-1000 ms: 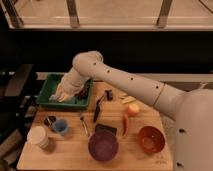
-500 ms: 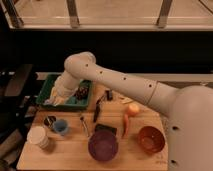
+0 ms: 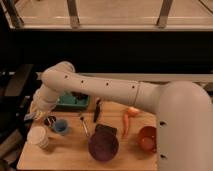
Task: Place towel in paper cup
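Note:
My gripper (image 3: pixel 35 111) hangs at the table's left end, at the tip of the long white arm that reaches in from the right. It is shut on the towel (image 3: pixel 30 117), a small pale bluish wad showing just under the fingers. The cream paper cup (image 3: pixel 38 136) stands upright at the front left corner, a little below and slightly right of the gripper, apart from it. The small blue cup (image 3: pixel 60 126) stands just right of the paper cup.
A green bin (image 3: pixel 76 103) sits behind the arm at the back left. A purple bowl (image 3: pixel 103 146), an orange bowl (image 3: pixel 147 139), an orange carrot-like thing (image 3: pixel 128 120), a black utensil (image 3: pixel 97 110) and a spoon (image 3: pixel 84 125) lie on the wooden table (image 3: pixel 70 155).
The arm has swung left, carrying the gripper from over the green bin to the table's left end above the paper cup.

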### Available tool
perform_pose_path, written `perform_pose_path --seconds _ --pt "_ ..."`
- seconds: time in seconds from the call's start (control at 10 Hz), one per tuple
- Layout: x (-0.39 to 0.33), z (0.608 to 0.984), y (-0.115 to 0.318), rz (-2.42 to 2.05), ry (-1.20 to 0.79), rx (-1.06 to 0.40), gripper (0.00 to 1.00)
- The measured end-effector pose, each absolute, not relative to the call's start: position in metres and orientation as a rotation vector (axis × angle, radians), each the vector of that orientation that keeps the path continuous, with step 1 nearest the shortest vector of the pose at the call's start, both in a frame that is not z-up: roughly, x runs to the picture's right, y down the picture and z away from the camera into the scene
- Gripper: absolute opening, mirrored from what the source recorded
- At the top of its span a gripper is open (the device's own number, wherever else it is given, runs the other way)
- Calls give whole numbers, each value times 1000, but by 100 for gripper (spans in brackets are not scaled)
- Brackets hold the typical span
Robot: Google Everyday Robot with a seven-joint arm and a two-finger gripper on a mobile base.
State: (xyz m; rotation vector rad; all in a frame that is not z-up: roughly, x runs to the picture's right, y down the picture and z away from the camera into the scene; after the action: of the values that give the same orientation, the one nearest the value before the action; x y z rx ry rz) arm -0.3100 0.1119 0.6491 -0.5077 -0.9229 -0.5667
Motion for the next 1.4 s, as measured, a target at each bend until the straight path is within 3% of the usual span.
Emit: perform_pose_path --seconds 0.5,0.6,1.2,1.4 --pt "-339 661 155 -567 -966 -525 1" --pt "-342 661 161 -563 -974 -528 7" --pt "-340 678 191 -489 -1030 -585 70" --pt "-335 680 196 -463 -1022 -601 80"
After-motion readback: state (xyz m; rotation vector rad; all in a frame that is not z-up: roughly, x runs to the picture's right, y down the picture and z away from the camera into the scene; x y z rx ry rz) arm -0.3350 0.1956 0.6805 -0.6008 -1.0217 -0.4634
